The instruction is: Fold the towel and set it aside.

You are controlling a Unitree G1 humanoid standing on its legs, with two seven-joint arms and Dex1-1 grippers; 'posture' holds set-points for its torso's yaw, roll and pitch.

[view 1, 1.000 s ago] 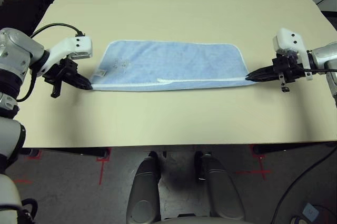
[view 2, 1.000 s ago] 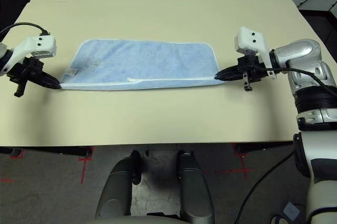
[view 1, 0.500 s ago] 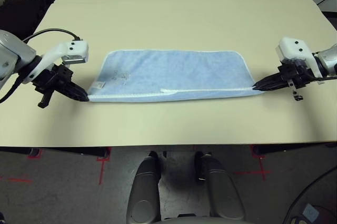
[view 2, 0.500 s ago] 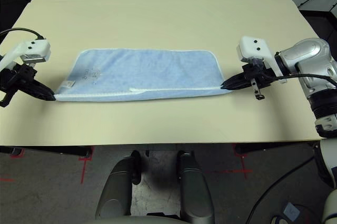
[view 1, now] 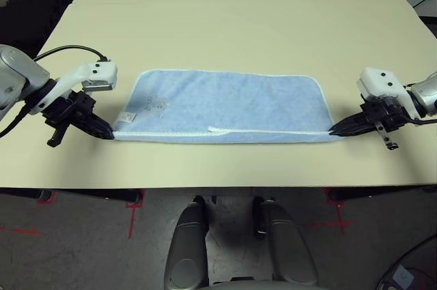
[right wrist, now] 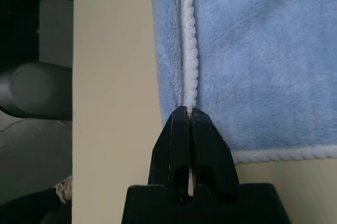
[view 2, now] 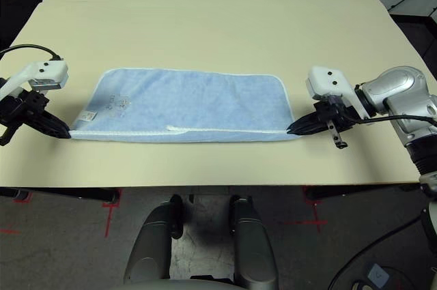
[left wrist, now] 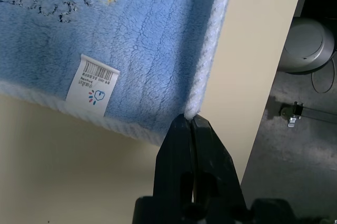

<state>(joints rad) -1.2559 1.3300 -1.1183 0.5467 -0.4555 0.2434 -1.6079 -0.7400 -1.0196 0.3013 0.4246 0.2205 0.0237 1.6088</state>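
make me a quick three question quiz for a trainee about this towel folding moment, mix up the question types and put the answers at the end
1. True or false: the light-blue towel is hanging over the near edge of the table.
2. Multiple choice: where is the left gripper pinching? A) the middle of the towel B) a corner of the towel, at its white edging C) the white label tag
3. Short answer: what is the right gripper closed on?

Key
1. False. The towel lies flat on the table, stretched between the two grippers.
2. B. The tag sits apart from the fingertips.
3. The towel's corner, at its white corded edging.
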